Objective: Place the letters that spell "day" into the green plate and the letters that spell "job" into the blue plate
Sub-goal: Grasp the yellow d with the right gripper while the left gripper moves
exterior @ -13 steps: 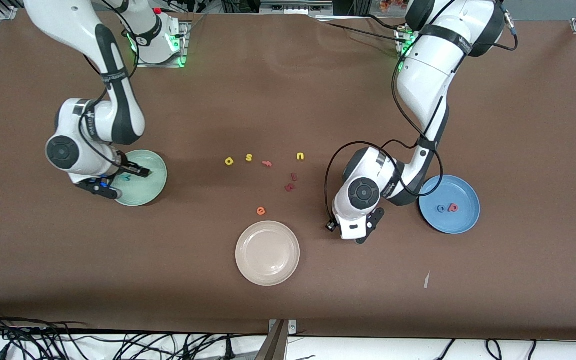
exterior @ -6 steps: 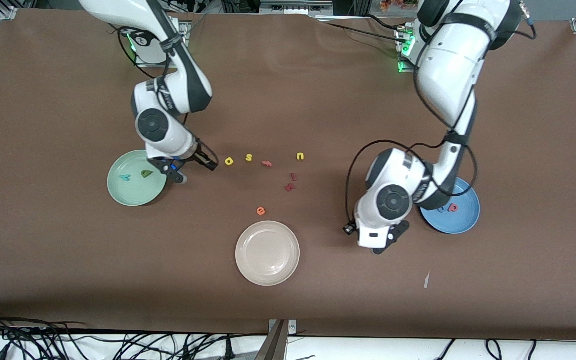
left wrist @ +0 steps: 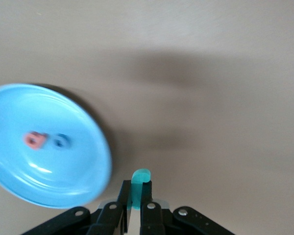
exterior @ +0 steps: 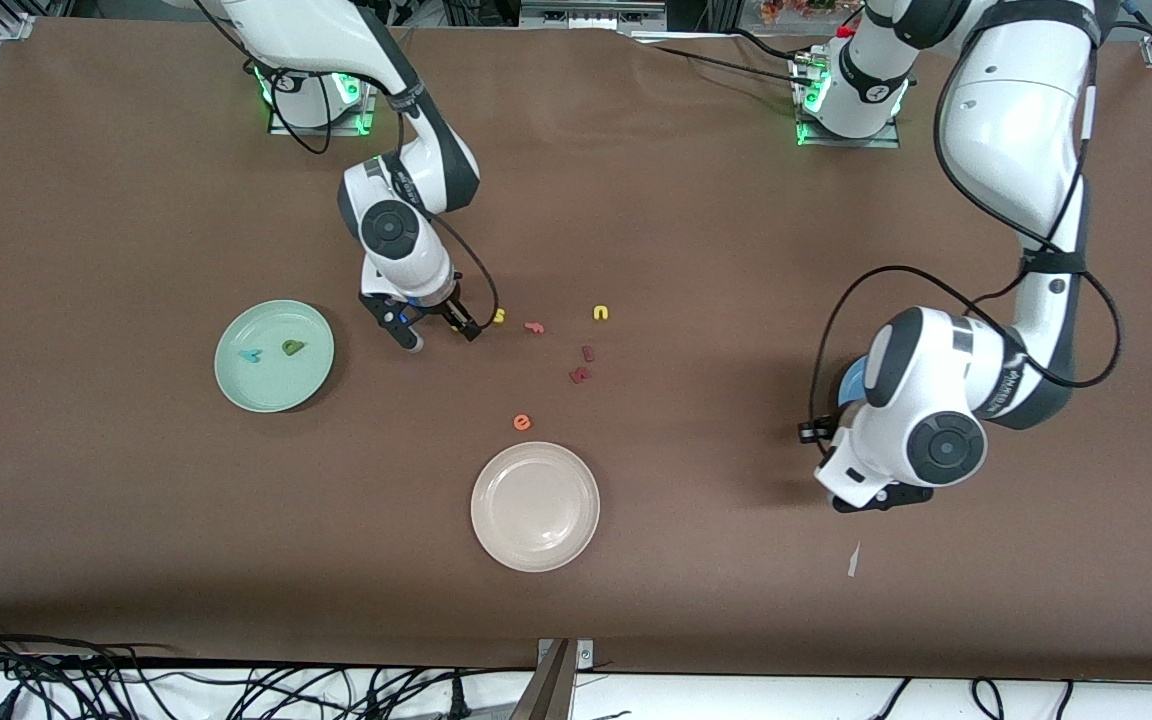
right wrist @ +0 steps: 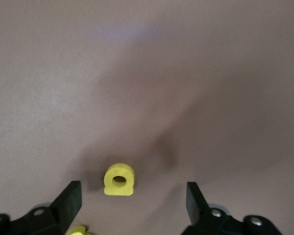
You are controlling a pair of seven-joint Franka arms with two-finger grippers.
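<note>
Between the right gripper's (right wrist: pixel 130 198) spread fingers lies the yellow "a" (right wrist: pixel 119 179); the green plate (exterior: pixel 236 385) nearby holds the teal "y" (exterior: pixel 251 355) and olive "d" (exterior: pixel 292 347). Beside the blue plate (left wrist: pixel 83 188), the left gripper (left wrist: pixel 135 208) pinches the teal "j" (left wrist: pixel 140 177).

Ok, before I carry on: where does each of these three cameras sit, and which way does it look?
Front view: high across the table, facing both bases; shows both arms, the green plate, the beige plate.
Left wrist view: on the left arm, looking down past the left gripper, shut on a teal letter, beside the blue plate.
Right wrist view: on the right arm, looking down between the open right gripper fingers at the yellow "a".
Shared: the blue plate shows in front and left wrist views.
</note>
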